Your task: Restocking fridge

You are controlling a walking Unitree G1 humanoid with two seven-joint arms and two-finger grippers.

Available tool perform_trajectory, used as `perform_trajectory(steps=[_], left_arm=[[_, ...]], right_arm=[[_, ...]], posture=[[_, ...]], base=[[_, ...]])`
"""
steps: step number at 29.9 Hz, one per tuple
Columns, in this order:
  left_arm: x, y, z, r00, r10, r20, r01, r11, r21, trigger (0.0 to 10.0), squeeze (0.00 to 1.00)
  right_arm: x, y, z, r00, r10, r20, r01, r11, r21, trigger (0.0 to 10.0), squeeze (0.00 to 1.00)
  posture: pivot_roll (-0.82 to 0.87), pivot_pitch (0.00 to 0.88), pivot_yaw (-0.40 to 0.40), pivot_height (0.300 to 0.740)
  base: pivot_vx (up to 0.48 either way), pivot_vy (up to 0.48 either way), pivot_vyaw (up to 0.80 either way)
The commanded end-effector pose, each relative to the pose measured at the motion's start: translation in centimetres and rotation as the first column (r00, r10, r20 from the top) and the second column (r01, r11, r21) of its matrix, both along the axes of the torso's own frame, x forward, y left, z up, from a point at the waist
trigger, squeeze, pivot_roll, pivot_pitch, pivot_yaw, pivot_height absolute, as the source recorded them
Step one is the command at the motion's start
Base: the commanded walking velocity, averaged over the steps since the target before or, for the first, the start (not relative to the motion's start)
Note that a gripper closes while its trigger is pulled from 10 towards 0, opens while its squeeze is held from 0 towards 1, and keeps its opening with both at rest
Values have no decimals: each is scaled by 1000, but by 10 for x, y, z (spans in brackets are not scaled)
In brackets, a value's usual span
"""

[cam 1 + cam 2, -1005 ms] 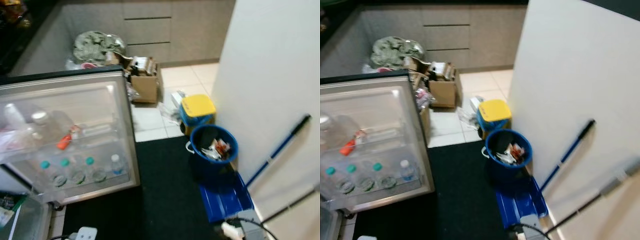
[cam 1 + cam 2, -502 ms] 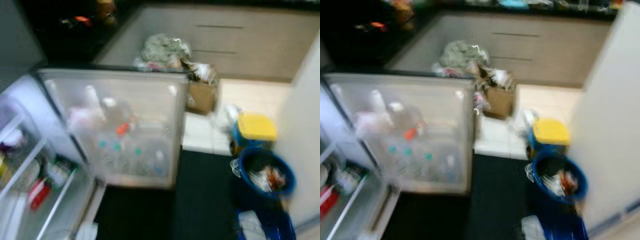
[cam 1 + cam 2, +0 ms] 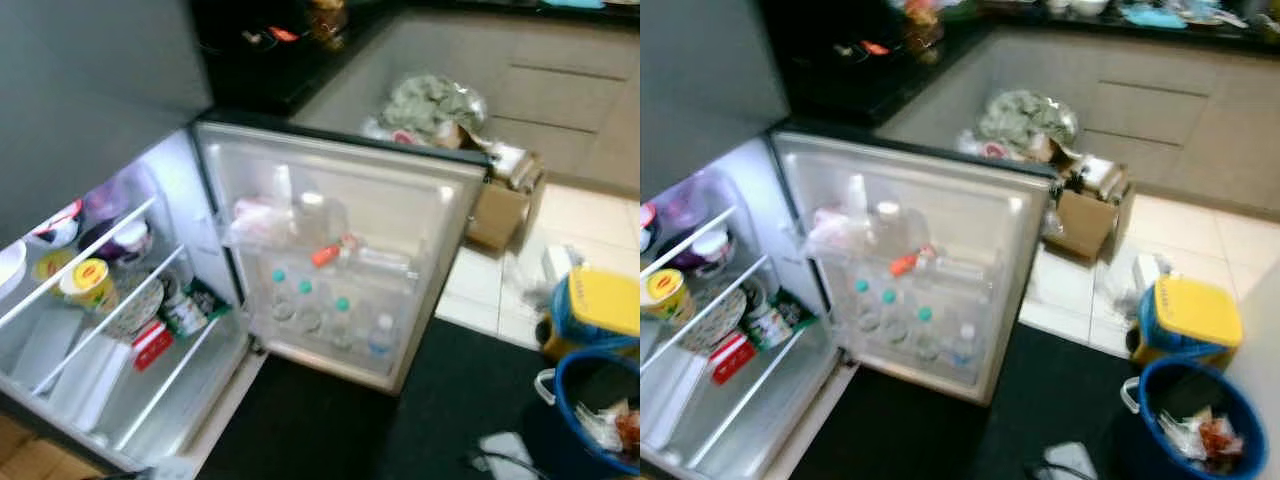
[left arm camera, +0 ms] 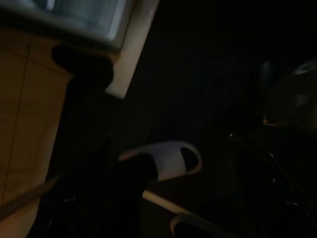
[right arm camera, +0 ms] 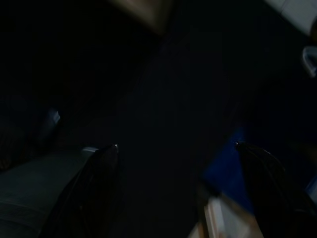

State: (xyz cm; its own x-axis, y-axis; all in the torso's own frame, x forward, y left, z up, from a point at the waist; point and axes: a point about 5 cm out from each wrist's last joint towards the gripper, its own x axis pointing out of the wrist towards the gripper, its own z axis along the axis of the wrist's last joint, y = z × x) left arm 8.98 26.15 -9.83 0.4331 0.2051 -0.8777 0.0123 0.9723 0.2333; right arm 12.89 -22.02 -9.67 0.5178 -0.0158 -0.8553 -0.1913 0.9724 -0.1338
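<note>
Open fridge [image 3: 120, 300], clear plastic door shelves [image 3: 335, 300]

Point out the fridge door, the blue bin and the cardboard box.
fridge door [image 3: 440, 200], left eye view, on its inner panel near the right edge.
blue bin [image 3: 1160, 440], right eye view, on its left wall.
cardboard box [image 3: 1080, 222], right eye view, on its front face.

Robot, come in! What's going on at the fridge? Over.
Right gripper open, low over dark mat. Fridge door wide open, bottles in its rack. Blue bin off to the right.
</note>
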Motion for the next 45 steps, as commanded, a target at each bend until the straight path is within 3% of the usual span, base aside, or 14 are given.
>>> perform_trajectory(steps=[1,21,30,45], left_arm=[[-6,-1,-2,1000,-5,-24,5,1000,-3,10000,0],[-7,-2,-2,1000,-4,-24,4,1000,-4,10000,0],[-6,-2,-2,1000,-7,-23,7,1000,-11,10000,0],[-6,-2,-2,1000,-12,-23,12,1000,-13,10000,0]], right_arm=[[-6,-5,-1,1000,-7,-18,7,1000,-16,10000,0],[-5,-6,-1,1000,-16,-17,15,1000,-12,10000,0],[-4,-5,0,999,-51,0,51,999,19,10000,0],[-4,-4,-1,998,-57,-3,57,998,26,10000,0]], posture=[[-8,0,-29,740],[-10,0,-30,740],[-12,0,-28,740],[-13,0,-27,740]], base=[[0,0,800],[0,0,800],[0,0,0],[0,-458,0]])
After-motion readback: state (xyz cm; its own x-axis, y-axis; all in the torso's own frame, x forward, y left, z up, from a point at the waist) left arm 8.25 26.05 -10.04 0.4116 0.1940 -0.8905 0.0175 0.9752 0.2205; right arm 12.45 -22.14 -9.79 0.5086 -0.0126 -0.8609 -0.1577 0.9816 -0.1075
